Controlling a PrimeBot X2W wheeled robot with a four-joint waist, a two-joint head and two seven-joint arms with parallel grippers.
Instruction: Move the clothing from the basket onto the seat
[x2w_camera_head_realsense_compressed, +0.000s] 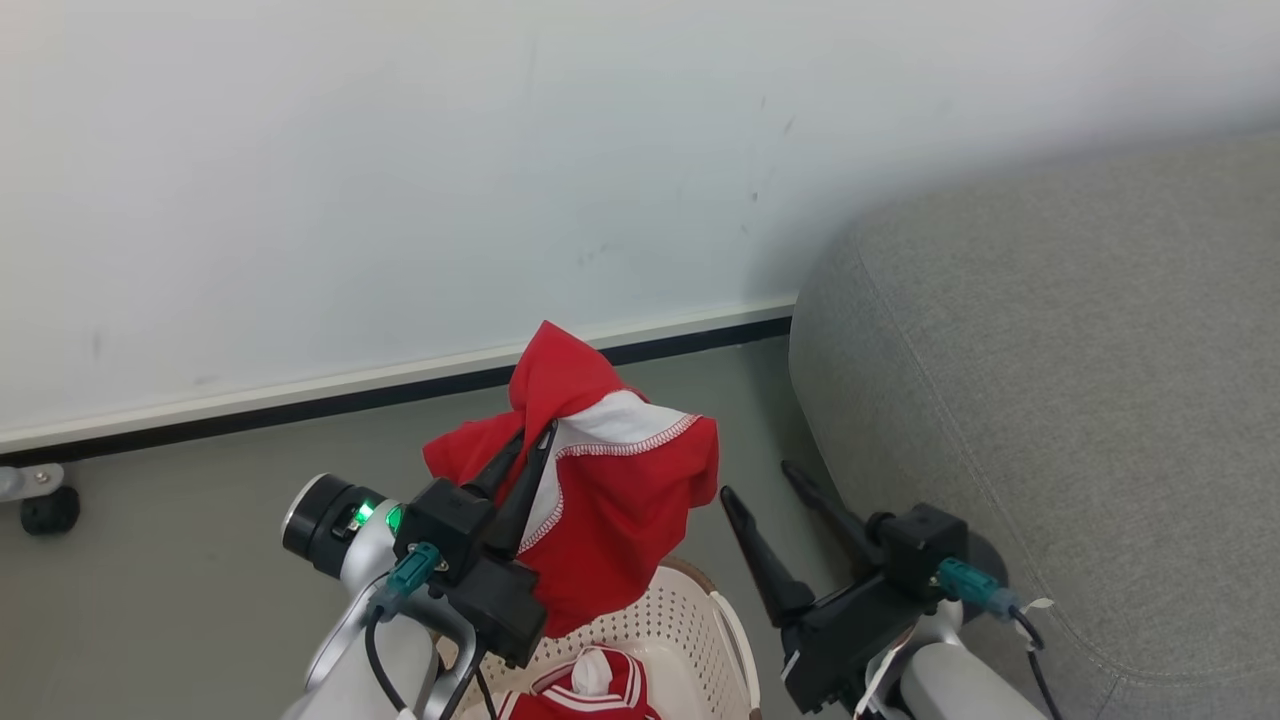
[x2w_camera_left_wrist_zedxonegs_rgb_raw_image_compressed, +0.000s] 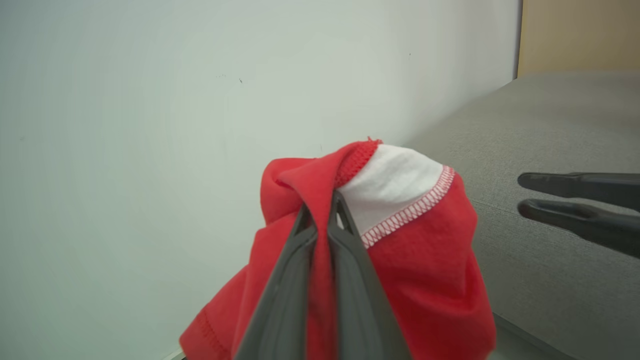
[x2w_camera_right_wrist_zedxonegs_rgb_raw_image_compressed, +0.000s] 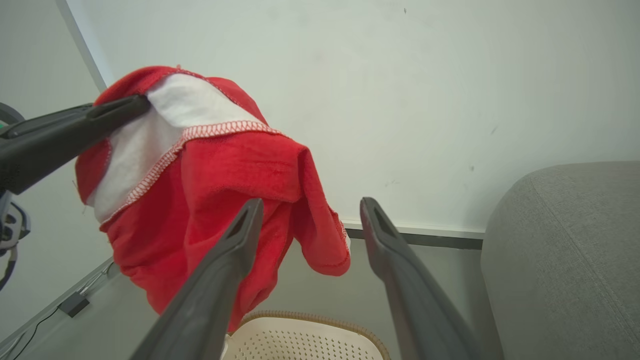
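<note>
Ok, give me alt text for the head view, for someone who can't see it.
The left gripper holds a white-panelled red garment above the basket, where a striped jersey lies; the open right gripper hovers beside the grey seat.

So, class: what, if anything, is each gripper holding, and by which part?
The left gripper pinches the red garment at a fold beside its white panel. The right gripper is open, holding nothing.

Red garment (x2w_camera_head_realsense_compressed: 615, 515) w/ white panel, red-white stitched trim; cream perforated basket (x2w_camera_head_realsense_compressed: 685, 620); grey woven seat (x2w_camera_head_realsense_compressed: 1080, 400).
</note>
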